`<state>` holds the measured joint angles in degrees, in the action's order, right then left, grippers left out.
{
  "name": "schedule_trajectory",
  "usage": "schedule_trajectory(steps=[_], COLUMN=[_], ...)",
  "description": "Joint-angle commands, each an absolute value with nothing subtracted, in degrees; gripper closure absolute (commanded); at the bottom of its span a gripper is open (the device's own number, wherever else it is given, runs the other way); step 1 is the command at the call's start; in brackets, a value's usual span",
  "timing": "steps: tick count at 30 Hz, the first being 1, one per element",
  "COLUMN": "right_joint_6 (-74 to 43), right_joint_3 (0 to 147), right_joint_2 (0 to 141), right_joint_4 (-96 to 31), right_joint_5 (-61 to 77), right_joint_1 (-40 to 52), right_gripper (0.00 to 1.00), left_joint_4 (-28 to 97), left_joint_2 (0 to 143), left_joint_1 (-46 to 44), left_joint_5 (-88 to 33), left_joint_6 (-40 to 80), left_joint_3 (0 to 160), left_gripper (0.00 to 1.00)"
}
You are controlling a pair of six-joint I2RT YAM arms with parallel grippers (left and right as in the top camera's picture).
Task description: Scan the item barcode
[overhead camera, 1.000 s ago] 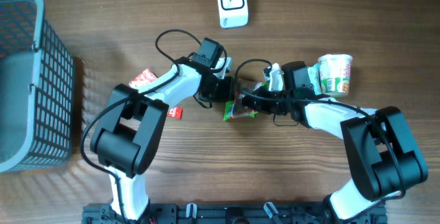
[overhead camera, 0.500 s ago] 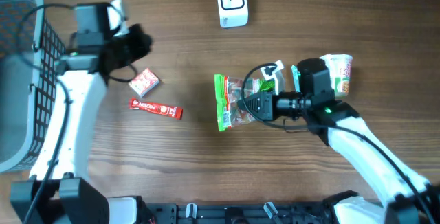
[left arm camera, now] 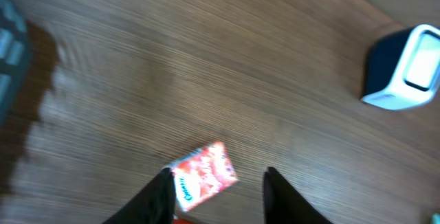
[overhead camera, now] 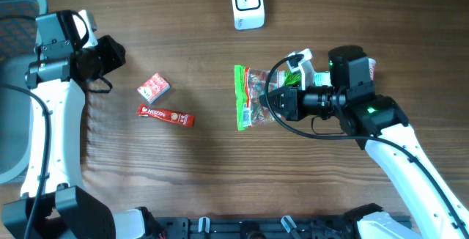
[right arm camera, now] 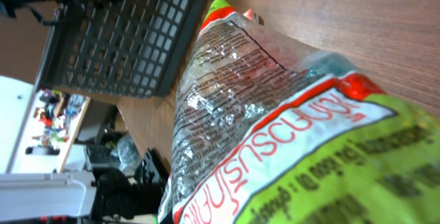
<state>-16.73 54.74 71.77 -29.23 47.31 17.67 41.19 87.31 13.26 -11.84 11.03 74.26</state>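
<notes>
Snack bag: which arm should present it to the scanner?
Right. The right gripper is shut on the snack bag, away from the scanner; the left gripper is open and empty by the basket.

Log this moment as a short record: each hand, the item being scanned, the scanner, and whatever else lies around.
left hand: open, holding nothing, raised near the basket
right hand: shut on the snack bag
snack bag: clear with green and red print, held by one end
scanner: white, at the far edge of the table, apart from the bag
loose items: small red packet and red stick sachet, side by side on the table
scan: bag not yet at the scanner
</notes>
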Motion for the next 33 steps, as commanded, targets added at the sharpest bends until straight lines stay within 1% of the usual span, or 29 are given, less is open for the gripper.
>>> schedule_trajectory(steps=[1, 3, 5, 6, 12, 14, 15, 19, 22, 27, 30, 33], right_joint_6=[-12.93, -12.45, -12.01, -11.46, -10.55, -10.13, -8.58, 0.10, 3.14, 9.10, 12.45, 16.62], right_joint_3=[58.30, 58.57, 58.57, 58.57, 58.83, 60.99, 63.68, 79.33, 91.05, 113.34, 123.59, 125.51], right_joint_2=[70.52, 70.52, 70.52, 70.52, 70.54, 71.05, 71.59, 74.39, 77.45, 90.17, 98.65, 104.55], right_joint_4=[-31.42, -31.55, -32.23, -32.67, -32.12, -33.89, -35.90, -52.21, -60.64, -73.43, -76.12, -72.03], right_joint_5=[47.83, 47.86, 47.83, 47.83, 47.13, 45.36, 44.73, 34.15, 27.35, 20.38, 16.49, 9.69], right_joint_1=[17.39, 17.39, 17.39, 17.39, 17.39, 17.39, 17.39, 17.39, 17.39, 17.39, 17.56, 18.70], right_gripper=[0.96, 0.96, 0.96, 0.96, 0.96, 0.96, 0.96, 0.96, 0.96, 0.96, 0.96, 0.96], left_joint_4=[41.23, 41.23, 41.23, 41.67, 41.87, 41.87, 41.87, 41.87, 41.87, 41.87, 41.87, 41.87], left_joint_2=[87.02, 87.02, 87.02, 87.02, 87.02, 87.02, 87.02, 87.02, 87.02, 87.02, 87.02, 87.02], left_joint_1=[13.47, 13.47, 13.47, 13.45, 13.26, 13.26, 13.26, 13.26, 13.26, 13.26, 13.26, 13.26], left_joint_5=[-6.90, -4.91, -2.17, -2.07, -2.04, -2.07, -2.04, -2.04, -2.07, -2.04, -2.04, -2.07], left_joint_6=[8.99, 8.99, 9.08, 9.43, 9.41, 9.41, 9.41, 9.41, 9.41, 9.41, 9.41, 9.41], left_joint_3=[74.04, 74.04, 74.04, 74.04, 74.04, 74.04, 74.04, 74.04, 74.04, 74.04, 74.04, 74.04], left_gripper=[0.44, 0.31, 0.21, 0.00, 0.00, 0.00, 0.00, 0.00, 0.00, 0.00, 0.00, 0.00])
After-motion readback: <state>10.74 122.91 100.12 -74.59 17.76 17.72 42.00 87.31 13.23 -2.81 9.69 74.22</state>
